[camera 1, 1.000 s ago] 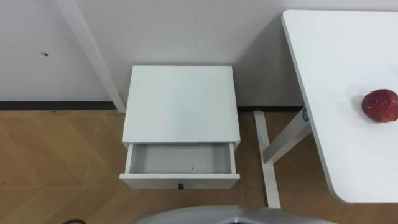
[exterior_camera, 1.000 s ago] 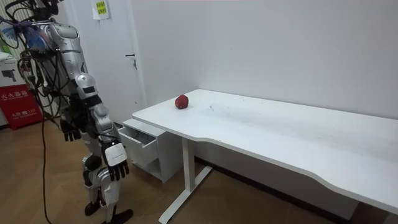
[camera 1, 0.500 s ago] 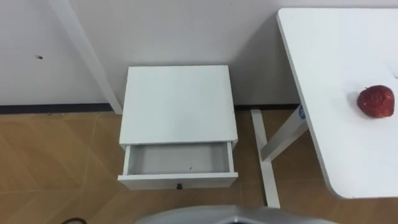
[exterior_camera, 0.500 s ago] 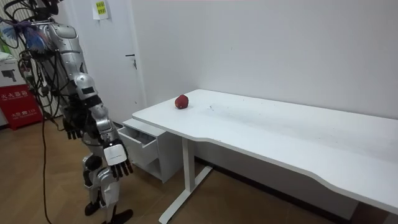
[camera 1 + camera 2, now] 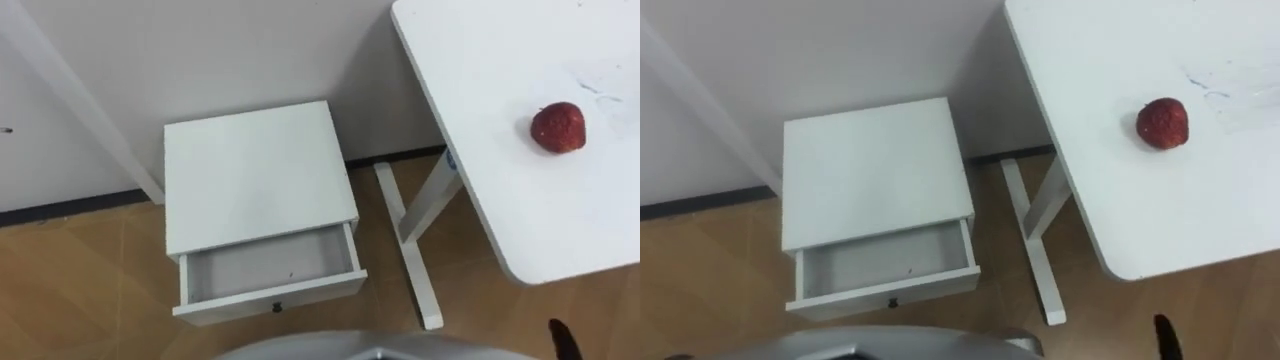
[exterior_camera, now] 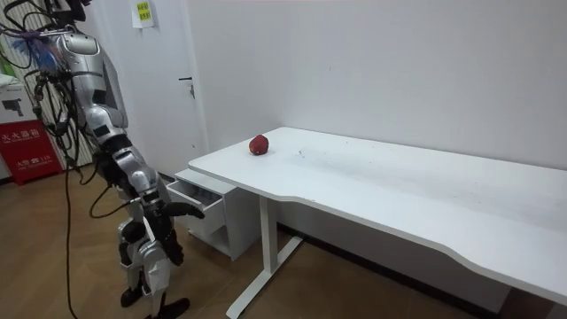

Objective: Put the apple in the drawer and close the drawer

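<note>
My right hand (image 6: 183,210) held out forward, finger spread I cannot tell, apple (image 5: 557,127) well beyond the fingertips (image 5: 556,338), open drawer (image 5: 268,272) to their left

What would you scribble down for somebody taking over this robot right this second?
Right hand: open and empty, held out in front of the robot toward the drawer, as the room view shows.
Left hand: low by the robot's hip, state unclear.
Apple: on the white table, near its end, to the right of the cabinet.
The drawer is pulled open with nothing in it.
Done: the drawer is open.
Left to do: pick up the apple, put it in the drawer, push the drawer shut.
</note>
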Controlling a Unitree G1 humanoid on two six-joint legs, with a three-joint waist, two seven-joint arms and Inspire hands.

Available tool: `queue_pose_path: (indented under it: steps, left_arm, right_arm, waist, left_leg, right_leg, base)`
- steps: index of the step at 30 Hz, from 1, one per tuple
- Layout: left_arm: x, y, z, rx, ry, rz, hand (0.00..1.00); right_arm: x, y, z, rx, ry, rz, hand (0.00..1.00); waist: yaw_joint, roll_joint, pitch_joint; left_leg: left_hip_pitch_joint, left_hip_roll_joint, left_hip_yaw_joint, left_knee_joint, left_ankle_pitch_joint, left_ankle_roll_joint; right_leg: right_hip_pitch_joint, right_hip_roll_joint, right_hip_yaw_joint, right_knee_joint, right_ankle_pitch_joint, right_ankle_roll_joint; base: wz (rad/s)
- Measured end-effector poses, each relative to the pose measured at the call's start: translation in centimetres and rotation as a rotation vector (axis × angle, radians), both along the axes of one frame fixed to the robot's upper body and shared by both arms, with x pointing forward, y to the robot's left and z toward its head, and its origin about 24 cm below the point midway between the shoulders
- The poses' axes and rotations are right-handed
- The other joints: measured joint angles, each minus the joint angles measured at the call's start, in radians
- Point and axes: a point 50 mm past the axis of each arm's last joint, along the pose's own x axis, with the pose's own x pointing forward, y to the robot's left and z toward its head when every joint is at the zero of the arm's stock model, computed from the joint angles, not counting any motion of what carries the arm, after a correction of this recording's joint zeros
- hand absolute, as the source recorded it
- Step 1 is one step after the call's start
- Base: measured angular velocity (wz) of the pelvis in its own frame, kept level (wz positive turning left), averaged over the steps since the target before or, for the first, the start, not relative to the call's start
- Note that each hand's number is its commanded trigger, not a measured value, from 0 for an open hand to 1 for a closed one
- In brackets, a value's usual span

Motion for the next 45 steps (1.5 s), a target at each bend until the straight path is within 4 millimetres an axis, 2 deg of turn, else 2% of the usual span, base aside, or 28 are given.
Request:
queue_pose_path:
  steps: [4, 10, 13, 16, 17, 19, 21, 22, 24, 28, 30, 33, 37, 39, 45]
  left_arm:
    - [0.2, 0.6, 0.4, 0.039, -0.017, -0.011, 0.00]
    - [0.0, 1.0, 0.8, 0.059, -0.036, -0.021, 0.00]
    - [0.1, 1.4, 1.0, 0.078, -0.061, -0.016, 0.00]
    - [0.4, 1.4, 1.0, 0.079, -0.080, -0.027, 0.00]
    - [0.4, 1.4, 1.0, 0.078, -0.084, -0.029, 0.00]
    - [0.2, 1.2, 1.0, 0.076, -0.082, -0.037, 0.00]
    - [0.5, 1.2, 1.0, 0.074, -0.089, -0.052, 0.00]
    - [0.7, 1.1, 1.0, 0.072, -0.093, -0.063, 0.00]
    - [1.3, 0.9, 0.9, 0.066, -0.112, -0.085, 0.00]
    - [1.9, 0.6, 0.8, 0.036, -0.126, -0.095, 0.00]
    - [1.7, 0.5, 0.7, 0.030, -0.118, -0.102, 0.00]
    - [1.8, 0.2, 0.7, 0.023, -0.113, -0.124, 0.00]
    - [1.8, 0.1, 0.6, 0.019, -0.111, -0.132, 0.00]
    - [1.6, 0.2, 0.6, 0.017, -0.105, -0.131, 0.00]
    - [1.2, 0.1, 0.6, -0.010, -0.098, -0.138, 0.00]
  right_arm:
    - [1.3, -1.5, 1.1, -0.028, -0.010, -0.092, 0.00]
    - [3.9, -5.8, 5.0, -0.138, -0.025, -0.186, 0.00]
    - [5.4, -8.7, 8.6, -0.278, -0.017, -0.211, 0.00]
    - [6.5, -10.6, 12.0, -0.438, 0.025, -0.200, 0.00]
    - [6.6, -10.9, 12.7, -0.464, 0.031, -0.207, 0.00]
    - [7.6, -11.6, 16.1, -0.621, 0.071, -0.190, 0.00]
    - [8.5, -11.8, 18.5, -0.753, 0.093, -0.176, 0.00]
    - [9.1, -12.1, 19.6, -0.823, 0.120, -0.165, 0.00]
    - [9.6, -12.3, 20.6, -0.907, 0.180, -0.144, 0.00]
    - [11.4, -11.6, 22.8, -1.099, 0.248, -0.043, 0.00]
    - [12.2, -11.1, 23.4, -1.197, 0.303, 0.032, 0.00]
    - [13.4, -10.3, 23.9, -1.326, 0.348, 0.161, 0.00]
    - [15.1, -9.3, 23.7, -1.397, 0.332, 0.358, 0.00]
    - [15.8, -8.7, 23.7, -1.426, 0.300, 0.441, 0.00]
    - [17.5, -7.0, 22.5, -1.470, 0.238, 0.727, 0.00]
  waist:
    - [-0.005, -0.017, -0.0003]
    - [-0.028, -0.023, -0.0021]
    - [-0.041, -0.029, -0.0055]
    - [-0.051, -0.029, -0.0060]
    - [-0.048, -0.029, -0.0059]
    - [-0.044, -0.024, -0.0054]
    - [-0.041, -0.023, -0.0011]
    - [-0.043, -0.023, -0.0014]
    - [-0.028, -0.029, -0.0002]
    - [-0.011, -0.021, -0.0031]
    - [-0.006, -0.023, 0.0002]
    - [0.014, -0.023, 0.0001]
    - [0.038, -0.037, 0.0041]
    - [0.039, -0.042, 0.0055]
    - [0.063, -0.064, -0.0001]
  left_leg:
    - [-0.006, -0.001, -0.001, 0.004, -0.001, 0.001]
    - [-0.022, -0.002, 0.001, 0.006, 0.000, 0.002]
    - [-0.034, -0.003, -0.004, 0.006, 0.000, 0.002]
    - [-0.045, -0.003, -0.009, 0.006, 0.000, 0.002]
    - [-0.045, -0.003, -0.007, 0.005, 0.000, 0.001]
    - [-0.051, -0.003, -0.004, 0.007, 0.000, 0.001]
    - [-0.057, -0.003, -0.004, 0.009, 0.001, 0.001]
    - [-0.058, -0.003, -0.005, 0.009, 0.001, 0.001]
    - [-0.058, -0.004, -0.008, 0.007, 0.001, 0.001]
    - [-0.073, -0.004, -0.012, 0.006, 0.001, 0.001]
    - [-0.074, -0.003, -0.010, 0.006, 0.001, 0.001]
    - [-0.073, -0.002, -0.010, 0.006, 0.002, 0.000]
    - [-0.070, -0.003, -0.012, 0.007, 0.002, 0.000]
    - [-0.071, -0.002, -0.014, 0.007, 0.002, 0.000]
    - [-0.067, -0.002, -0.013, 0.008, 0.002, 0.000]
  right_leg:
    - [-0.003, -0.001, 0.000, 0.000, 0.000, 0.000]
    - [-0.021, -0.001, -0.001, 0.005, 0.000, 0.000]
    - [-0.029, -0.001, -0.001, 0.000, 0.000, 0.000]
    - [-0.037, -0.001, -0.009, -0.001, 0.000, 0.000]
    - [-0.039, -0.001, -0.009, -0.001, 0.000, 0.000]
    - [-0.049, -0.001, -0.007, 0.000, 0.000, 0.000]
    - [-0.054, -0.001, -0.007, 0.000, 0.000, 0.000]
    - [-0.054, -0.001, -0.007, -0.001, 0.000, 0.000]
    - [-0.054, -0.001, -0.009, -0.001, 0.000, 0.000]
    - [-0.070, -0.001, -0.012, -0.001, 0.000, 0.000]
    - [-0.071, -0.001, -0.017, -0.001, 0.000, 0.000]
    - [-0.071, -0.001, -0.027, -0.002, 0.000, 0.000]
    - [-0.069, -0.002, -0.030, -0.002, 0.000, 0.000]
    - [-0.068, -0.003, -0.037, -0.002, 0.000, 0.000]
    - [-0.065, -0.004, -0.040, -0.003, 0.000, 0.000]
  base:
    - [0.00]
    - [0.00]
    - [0.01]
    - [0.05]
    - [0.00]
    - [-0.06]
    - [-0.02]
    - [0.03]
    - [0.02]
    - [0.00]
    - [0.00]
    - [0.00]
    - [0.02]
    - [0.04]
    - [0.00]
